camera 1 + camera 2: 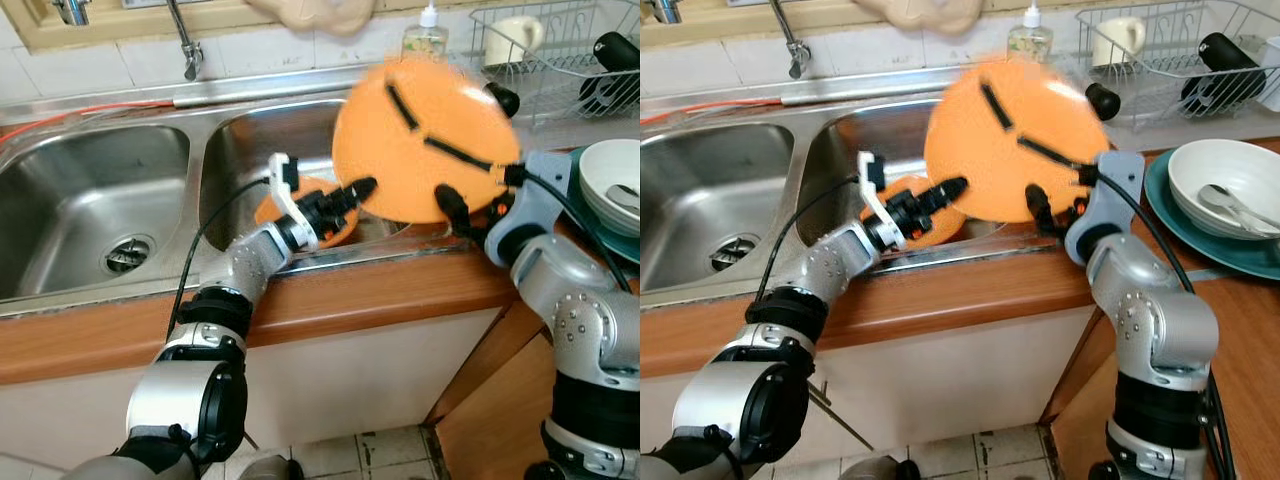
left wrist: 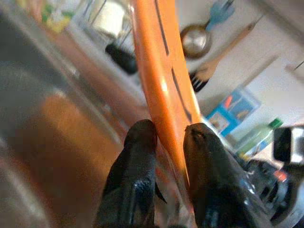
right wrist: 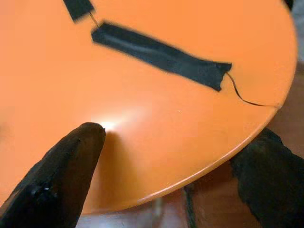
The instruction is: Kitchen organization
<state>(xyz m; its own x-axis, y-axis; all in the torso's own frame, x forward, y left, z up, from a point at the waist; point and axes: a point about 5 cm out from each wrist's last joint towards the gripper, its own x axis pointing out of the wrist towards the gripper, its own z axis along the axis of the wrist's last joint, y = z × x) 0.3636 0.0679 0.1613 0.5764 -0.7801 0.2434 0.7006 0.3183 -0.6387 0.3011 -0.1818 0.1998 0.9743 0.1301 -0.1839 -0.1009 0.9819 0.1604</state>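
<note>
Orange plate [image 1: 425,140] held tilted above right sink basin [image 1: 250,150], left tool [image 2: 164,142] clamped on plate's lower edge, right tool [image 1: 470,205] fingers apart, straddling plate rim nr wooden surface [image 1: 400,290], 2nd orange dish [image 1: 290,205] below in basin.

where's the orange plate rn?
The orange plate is held up on edge over the right sink basin, pinched at its lower left rim by the left gripper, with the right gripper at its lower right edge, left of the dish rack.
</note>
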